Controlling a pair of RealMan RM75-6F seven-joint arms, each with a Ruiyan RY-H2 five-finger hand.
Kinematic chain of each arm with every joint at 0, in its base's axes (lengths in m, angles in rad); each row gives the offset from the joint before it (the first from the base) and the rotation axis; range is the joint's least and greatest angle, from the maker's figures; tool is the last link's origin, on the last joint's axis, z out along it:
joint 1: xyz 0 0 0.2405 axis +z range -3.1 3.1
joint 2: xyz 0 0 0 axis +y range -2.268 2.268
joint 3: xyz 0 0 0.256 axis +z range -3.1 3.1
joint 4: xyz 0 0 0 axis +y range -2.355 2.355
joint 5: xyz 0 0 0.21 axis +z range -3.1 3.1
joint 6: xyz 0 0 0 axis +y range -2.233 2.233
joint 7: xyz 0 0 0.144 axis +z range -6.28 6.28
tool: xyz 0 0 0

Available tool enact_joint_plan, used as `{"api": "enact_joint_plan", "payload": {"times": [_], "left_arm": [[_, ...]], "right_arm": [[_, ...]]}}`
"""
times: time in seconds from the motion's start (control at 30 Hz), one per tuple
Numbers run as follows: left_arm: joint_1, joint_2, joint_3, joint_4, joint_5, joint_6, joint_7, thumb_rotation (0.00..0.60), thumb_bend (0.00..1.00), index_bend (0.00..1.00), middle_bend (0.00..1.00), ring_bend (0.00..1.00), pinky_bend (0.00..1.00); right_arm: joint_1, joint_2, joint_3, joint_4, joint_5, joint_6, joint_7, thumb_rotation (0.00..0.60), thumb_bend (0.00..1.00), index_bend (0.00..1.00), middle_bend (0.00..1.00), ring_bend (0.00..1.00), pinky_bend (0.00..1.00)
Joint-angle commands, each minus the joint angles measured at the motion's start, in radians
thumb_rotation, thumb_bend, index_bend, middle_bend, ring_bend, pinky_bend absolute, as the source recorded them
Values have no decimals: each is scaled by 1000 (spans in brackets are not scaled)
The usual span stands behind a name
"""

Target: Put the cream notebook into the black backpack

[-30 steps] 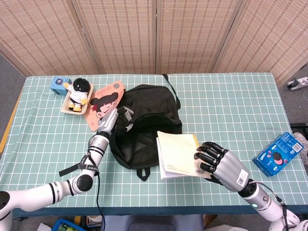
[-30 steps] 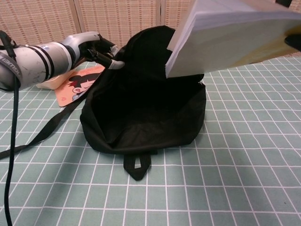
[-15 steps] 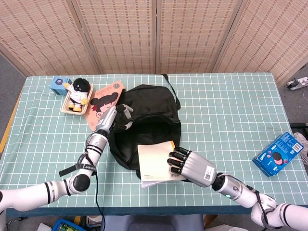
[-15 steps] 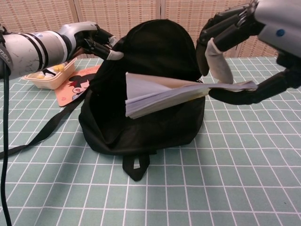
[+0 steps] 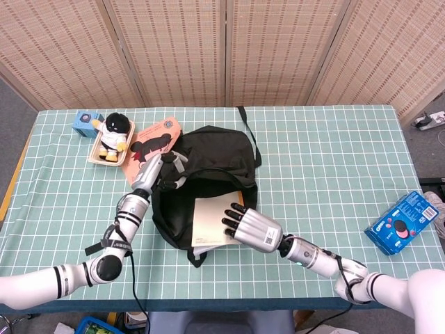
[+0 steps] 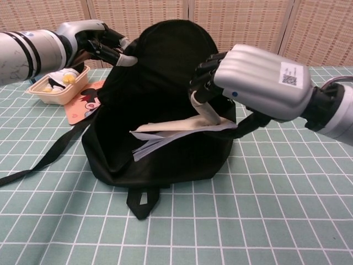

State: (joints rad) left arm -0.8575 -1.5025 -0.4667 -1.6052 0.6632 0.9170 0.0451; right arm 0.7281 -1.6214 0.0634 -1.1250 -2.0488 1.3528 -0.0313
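Now right hand clamps cream notebook inside black backpack; left hand grips rim.

Head view looks down from above; chest view low, close; both share backpack

My right hand now carries the cream notebook from the lower right toward frame centre, over the black backpack and its mouth. My left hand lifts the backpack's rim higher, toward the upper left.
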Motion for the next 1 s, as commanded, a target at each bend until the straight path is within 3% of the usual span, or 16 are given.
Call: {"api": "enact_joint_plan", "payload": {"times": [0.03, 1.0], "left_arm": [[2, 8, 3, -9, -2, 2, -4, 600, 404, 800, 330, 239, 214], [-20, 53, 24, -45, -54, -8, -23, 600, 404, 796, 330, 239, 214]], "right_arm": [[21, -57, -4, 73, 24, -19, -26, 600, 606, 847, 529, 373, 371], [144, -341, -2, 454, 196, -154, -134, 600, 606, 867, 551, 378, 371]]}}
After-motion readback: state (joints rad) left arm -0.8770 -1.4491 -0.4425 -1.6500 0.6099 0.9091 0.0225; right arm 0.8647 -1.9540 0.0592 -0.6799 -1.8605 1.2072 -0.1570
